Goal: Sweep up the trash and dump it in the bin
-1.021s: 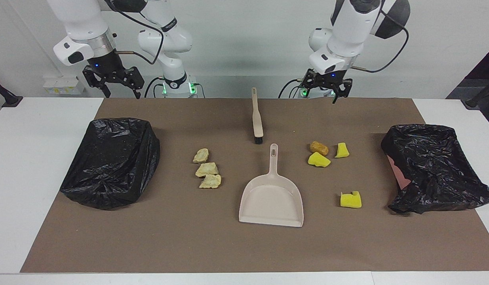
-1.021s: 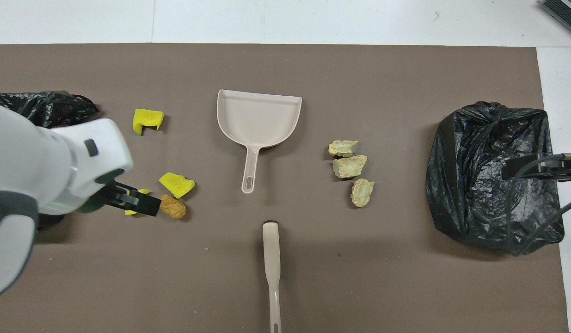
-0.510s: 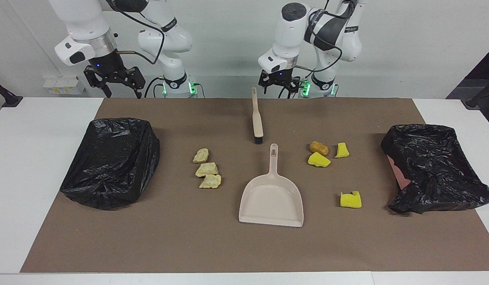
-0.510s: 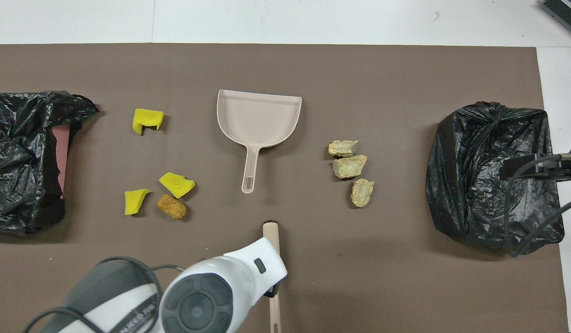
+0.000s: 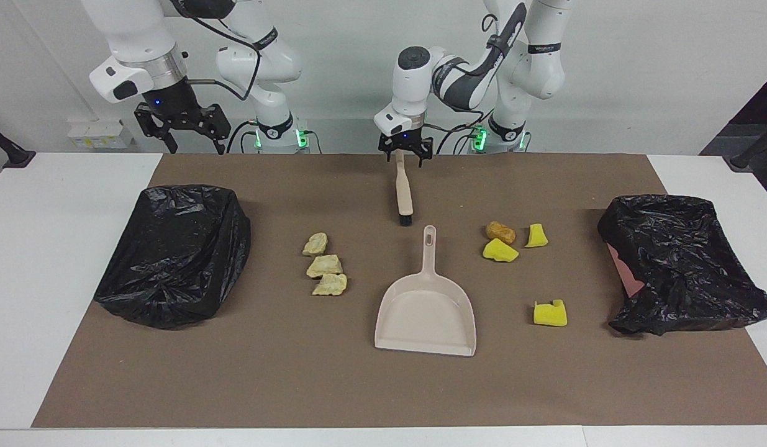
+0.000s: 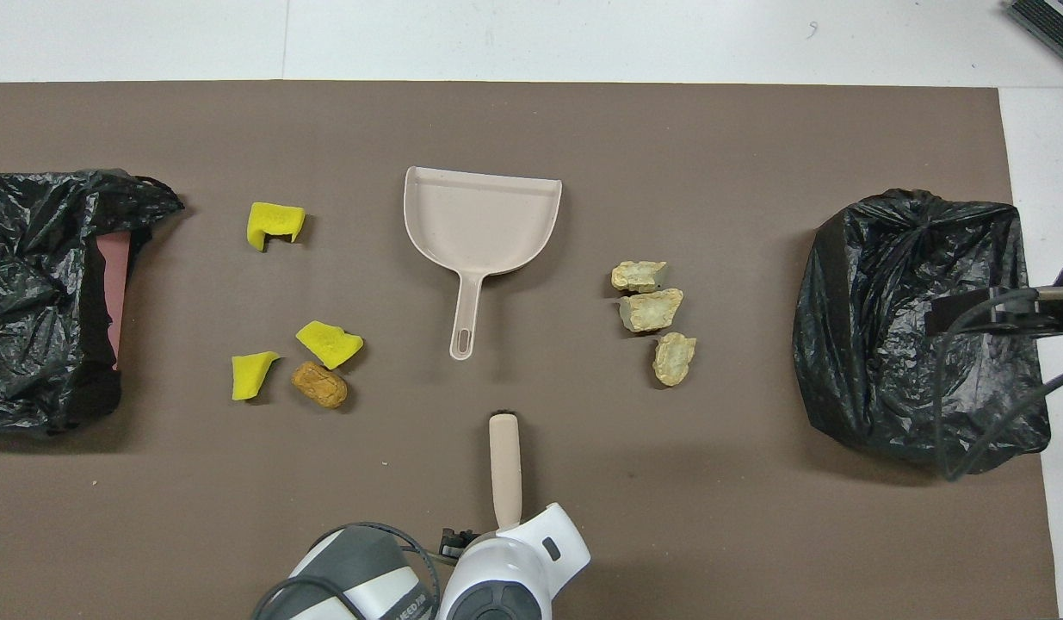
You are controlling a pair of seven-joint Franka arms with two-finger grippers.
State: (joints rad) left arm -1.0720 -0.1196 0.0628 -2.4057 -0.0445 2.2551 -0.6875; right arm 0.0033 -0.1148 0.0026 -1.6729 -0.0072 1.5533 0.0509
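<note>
Hovering over the handle end of the brush, your left gripper has its fingers spread to either side of the handle and grips nothing. Your right gripper hangs open and empty above the right arm's bin. You will find the trash on the brown mat: three beige crumbly pieces beside the dustpan toward the right arm's end, and three yellow sponge pieces with the orange-brown lump toward the left arm's bin.
</note>
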